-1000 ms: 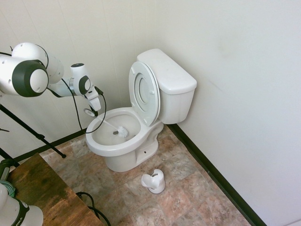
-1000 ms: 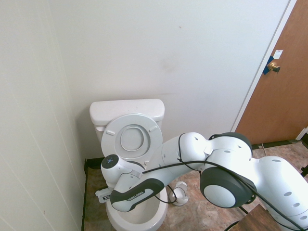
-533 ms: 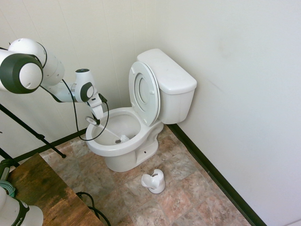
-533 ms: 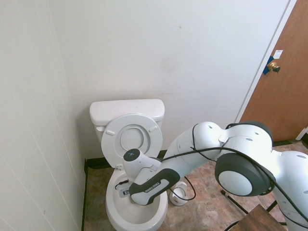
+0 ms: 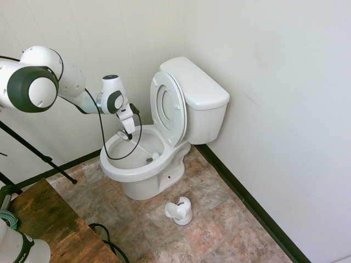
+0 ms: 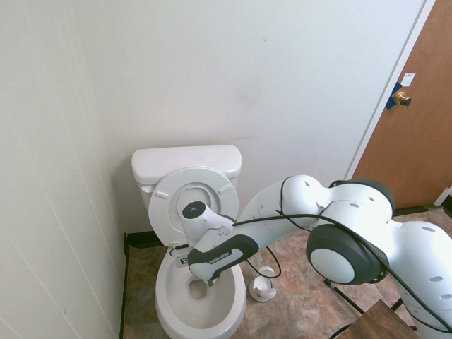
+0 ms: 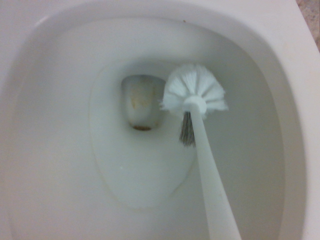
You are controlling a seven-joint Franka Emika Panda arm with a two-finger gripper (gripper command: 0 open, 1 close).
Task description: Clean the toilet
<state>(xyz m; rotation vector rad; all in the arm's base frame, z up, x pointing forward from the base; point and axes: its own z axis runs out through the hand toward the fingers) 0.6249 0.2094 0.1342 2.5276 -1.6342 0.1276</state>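
Because fixed to the floor in the corner of the room, no lifting or gripping called for with the toilet (image 5: 143,185): heavy, rigid glazed ceramic, judged hard, slick when wet, and liable to chip under a sharp knock. Across the first exterior view, open bowl (image 5: 115,167) at left, raised seat and lid (image 5: 159,93) leaning back in the middle, boxy tank (image 5: 200,96) at right against the wall. Only sensible contact: bristles on the inner wall, with light sideways pressure. Hinged lid likely to drop if bumped, so best kept clear of.

Working tool a toilet brush (image 5: 140,148), light, thin-handled, probably a little springy; best taken high on the handle, as now.

Arm (image 5: 66,82) reaching in from the left, elbow high, wrist (image 5: 112,93) bent over the far left rim, hand pointing straight down into the bowl. Jaws fully closed, clamped on the top of the brush handle. Handle slanting down and rightward from there; bristle head (image 7: 195,90) low in the bowl, just beside the drain opening (image 7: 142,102), whether touching the ceramic not clear. Brownish staining visible in that opening.

Further right on the tiled floor, empty brush holder (image 5: 180,211), near the pedestal but apart from it.
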